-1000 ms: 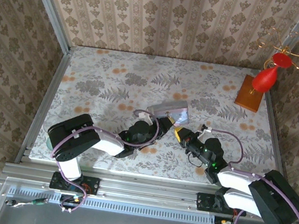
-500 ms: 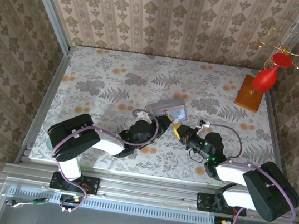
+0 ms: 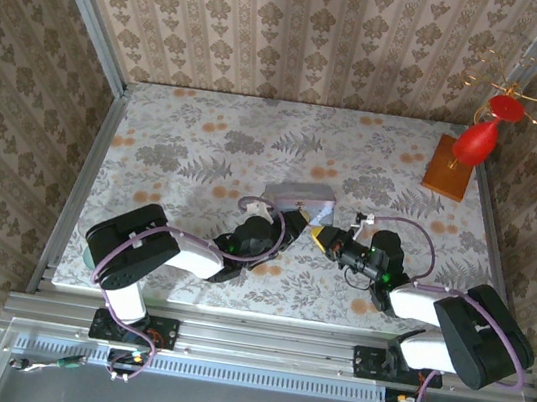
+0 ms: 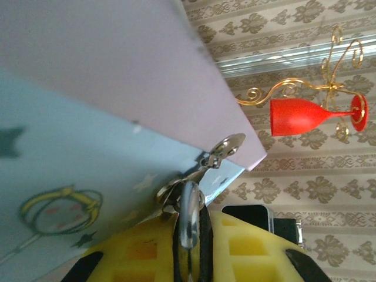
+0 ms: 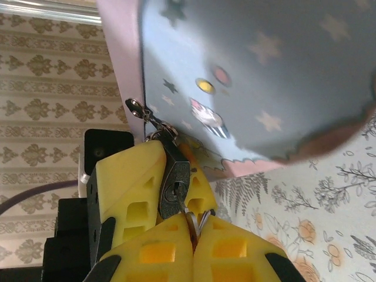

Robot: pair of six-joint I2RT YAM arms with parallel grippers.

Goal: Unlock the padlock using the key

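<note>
Right wrist: tin (image 5: 264, 70) shut; left end effector (image 5: 170, 189) clamps padlock (image 5: 176, 169), right end effector (image 5: 192, 238) key (image 5: 188, 218).

No lettering, label, brand or number is legible anywhere. The tin (image 5: 264, 70) lid carries stars and a cartoon drawing, without readable words.

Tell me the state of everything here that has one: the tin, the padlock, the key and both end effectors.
tin: lid shut, hasp fastened.
padlock: hung on the hasp, not visibly open.
key: tip in the padlock.
left end effector: shut on the padlock.
right end effector: shut on the key.
red goblet: upside down.
</note>
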